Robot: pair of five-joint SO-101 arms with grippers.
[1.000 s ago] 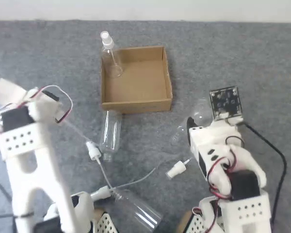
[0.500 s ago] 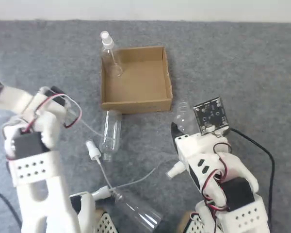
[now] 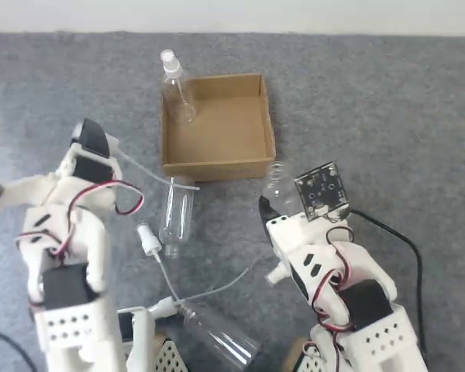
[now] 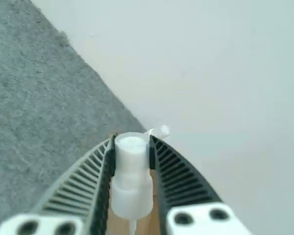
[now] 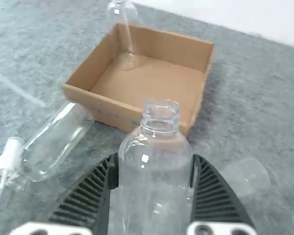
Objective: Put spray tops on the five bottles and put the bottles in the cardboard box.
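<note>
Carried in toward the cardboard box (image 3: 217, 167) over the last second: an uncapped clear bottle (image 5: 159, 122), upright, clamped in the right hand (image 5: 154, 164), now just off the box's near right corner. Raised and moved forward over the same second: a white spray top (image 4: 132, 181), pinched tight by the left hand (image 4: 132, 142), with its thin tube (image 3: 143, 170) trailing toward the box's near left corner. Standing inside the box, at its far left corner, one capped bottle (image 3: 175, 97). Lying on the grey bench (image 3: 387, 101) just in front of the box, a second clear bottle (image 3: 177, 211), with a loose spray top (image 3: 147, 239) beside its neck. Nearer the arms, a further spray top (image 3: 280, 271) by the right arm and a third clear bottle (image 3: 221, 335) on its side.
</note>
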